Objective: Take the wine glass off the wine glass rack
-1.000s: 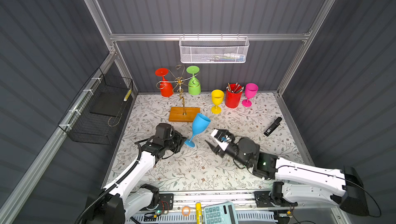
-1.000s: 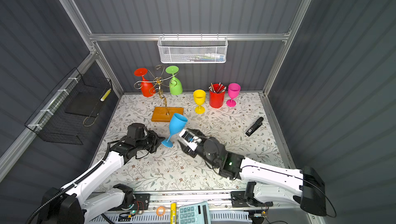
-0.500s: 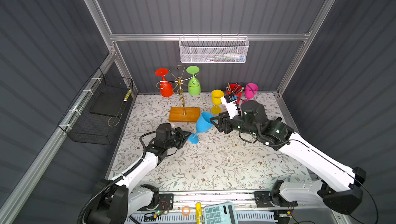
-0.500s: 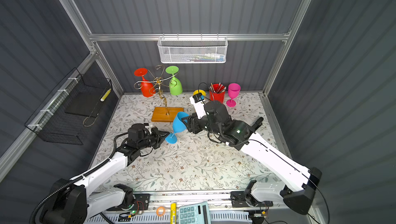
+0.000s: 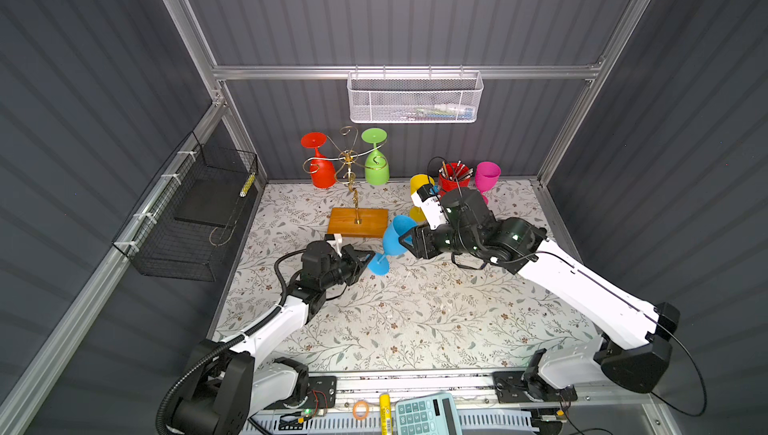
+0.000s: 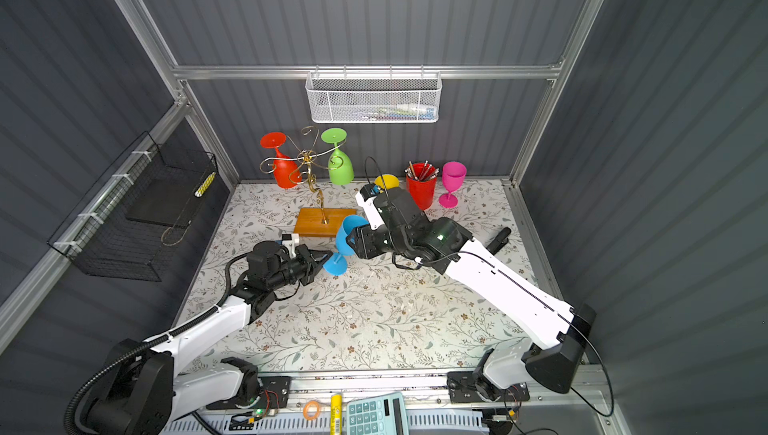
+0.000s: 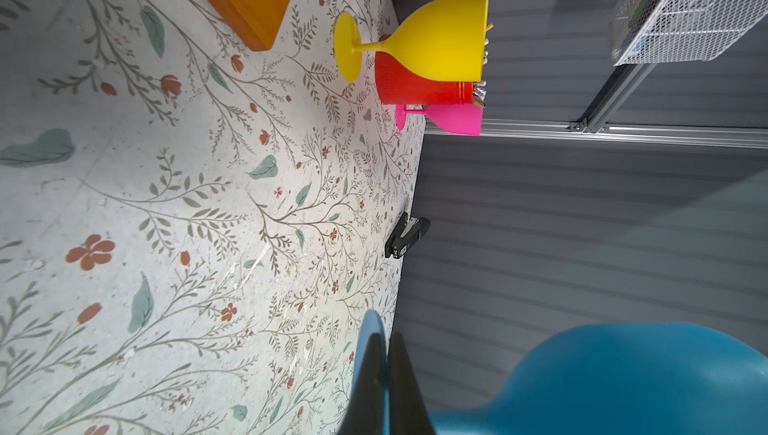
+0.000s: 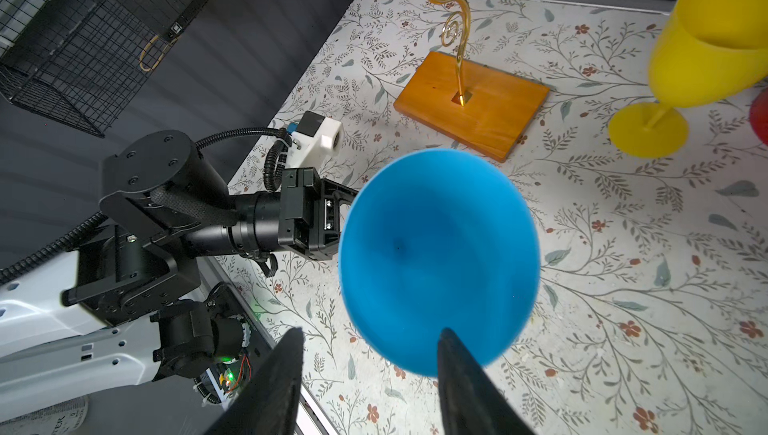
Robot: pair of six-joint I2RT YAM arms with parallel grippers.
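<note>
L gripper [image 5: 365, 260]: clamped on round foot of blue plastic wine glass [image 5: 395, 235]; in L wrist view, fingers nearly together w/ thin foot edge pinched between. R gripper [image 8: 370, 331]: jaws apart, tips at either side of bowl's lower edge in R wrist view; contact w/ bowl not clear. Blue glass: off the rack, tilted, bowl up toward R gripper, just in front of rack base.

Below everything, pale floral-print tabletop [image 5: 415, 308]. Black wire basket [image 5: 187, 212] on left-hand wall in both top views. White mesh basket [image 5: 415, 98] on back rail, contents too small to tell. Gold wire wine glass rack [image 5: 353, 223] w/ scroll arms, on orange-brown wooden base: upright, near back wall. Hung upside down on its arms: red wine glass [image 5: 320, 167], green wine glass [image 5: 376, 167]. Upright on tabletop, to right of rack: yellow wine glass [image 5: 420, 182], partly behind R arm; red pen cup [image 5: 453, 175] w/ pens; pink wine glass [image 5: 486, 175]. Small black stapler-like item [image 6: 500, 236] near right-hand wall, partly behind R arm in a top view.
</note>
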